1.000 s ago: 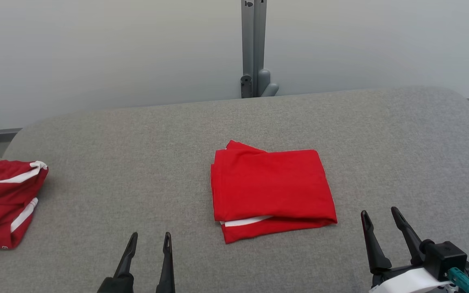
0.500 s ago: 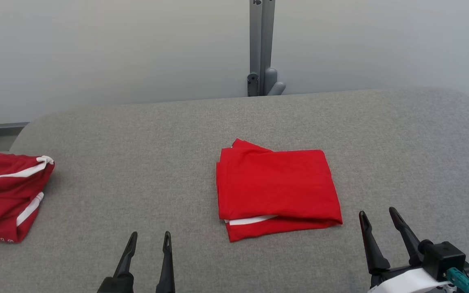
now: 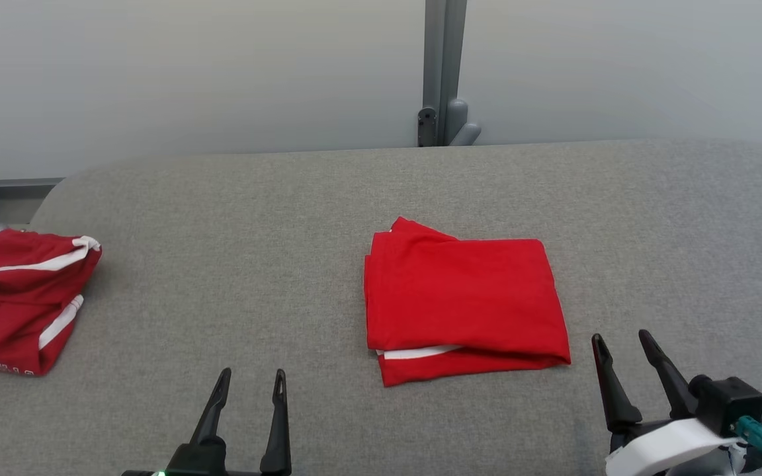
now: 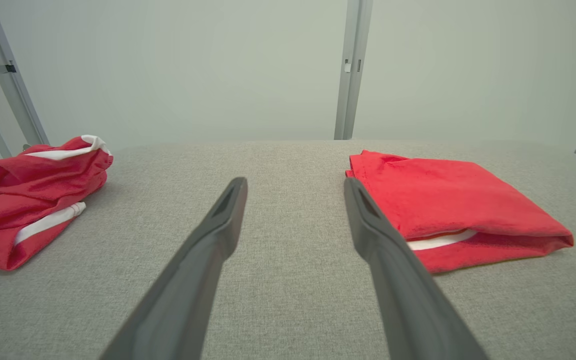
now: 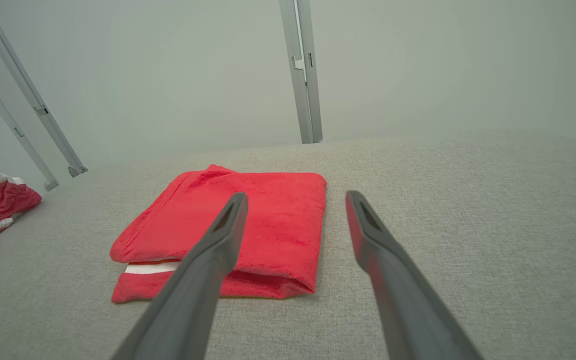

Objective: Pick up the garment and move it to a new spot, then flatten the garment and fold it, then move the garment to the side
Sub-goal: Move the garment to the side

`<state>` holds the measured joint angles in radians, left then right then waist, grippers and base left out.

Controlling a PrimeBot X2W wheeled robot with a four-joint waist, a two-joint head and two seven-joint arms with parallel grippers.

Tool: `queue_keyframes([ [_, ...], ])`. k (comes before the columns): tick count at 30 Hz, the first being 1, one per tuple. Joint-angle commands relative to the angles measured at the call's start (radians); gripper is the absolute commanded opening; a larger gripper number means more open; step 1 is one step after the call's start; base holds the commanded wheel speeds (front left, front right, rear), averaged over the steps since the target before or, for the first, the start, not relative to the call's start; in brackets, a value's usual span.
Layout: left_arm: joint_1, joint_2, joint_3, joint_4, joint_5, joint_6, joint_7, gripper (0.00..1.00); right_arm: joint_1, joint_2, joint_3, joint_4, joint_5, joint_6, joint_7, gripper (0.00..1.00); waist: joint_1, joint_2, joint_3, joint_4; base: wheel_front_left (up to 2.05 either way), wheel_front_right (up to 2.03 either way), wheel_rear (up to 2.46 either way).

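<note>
Mid-bench, a little right of centre in my head view: folded red garment (image 3: 464, 297), lying flat as a neat rectangular packet. Its long axis runs across the bench, left to right, as I read it, though foreshortening makes that only a fair call. The layered open edges face me, with a white band showing between the layers near the near left corner. The right side is a closed fold. One cloth corner pokes out at the far left.

Right fingers (image 3: 609, 383) hover just off the packet's near right corner, spread wide, holding nothing, clear of the cloth. Left fingers (image 3: 279, 410) sit low in the head view, left of the packet, equally wide and empty.

Second red garment (image 3: 24, 304), white-striped and crumpled, lies at the bench's left end, well apart.

Bench (image 3: 222, 251): grey woven covering, rounded far corners. Behind it are a pale plain wall (image 3: 156, 66) and a grey upright post (image 3: 444, 66).
</note>
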<state>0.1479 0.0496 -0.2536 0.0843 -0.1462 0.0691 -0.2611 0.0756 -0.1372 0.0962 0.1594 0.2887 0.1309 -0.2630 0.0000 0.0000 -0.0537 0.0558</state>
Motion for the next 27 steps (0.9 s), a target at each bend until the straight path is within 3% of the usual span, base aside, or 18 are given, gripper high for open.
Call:
queue_keyframes([
  [1, -0.021, 0.002, -0.003, 0.0, 0.008, -0.009, -0.003, 1.0, -0.028, -0.017, 0.007, 0.009, 0.024, -0.001, -0.005, 1.0, 0.0, 0.0, 0.011, 0.014, 0.0, 0.0, 0.0],
  [8, -0.063, 0.002, -0.019, -0.009, 0.027, -0.028, -0.003, 1.0, -0.146, -0.092, 0.047, 0.126, 0.308, -0.001, -0.004, 1.0, 0.0, 0.0, 0.063, 0.072, 0.0, 0.0, 0.0],
  [16, -0.103, 0.002, -0.05, -0.007, 0.015, -0.051, -0.003, 1.0, -0.322, -0.23, 0.203, 0.313, 0.695, 0.0, 0.019, 1.0, 0.0, 0.0, 0.163, 0.145, 0.0, 0.0, 0.0],
  [23, -0.146, 0.002, -0.088, 0.002, -0.003, -0.069, -0.003, 1.0, -0.399, -0.302, 0.274, 0.328, 0.992, 0.0, 0.136, 1.0, 0.0, 0.0, 0.22, 0.193, 0.0, 0.0, 0.0],
  [27, -0.166, 0.002, -0.103, 0.013, 0.006, -0.075, -0.003, 1.0, -0.423, -0.341, 0.298, 0.336, 1.083, 0.0, 0.193, 1.0, 0.0, 0.0, 0.237, 0.203, 0.0, 0.0, 0.0],
])
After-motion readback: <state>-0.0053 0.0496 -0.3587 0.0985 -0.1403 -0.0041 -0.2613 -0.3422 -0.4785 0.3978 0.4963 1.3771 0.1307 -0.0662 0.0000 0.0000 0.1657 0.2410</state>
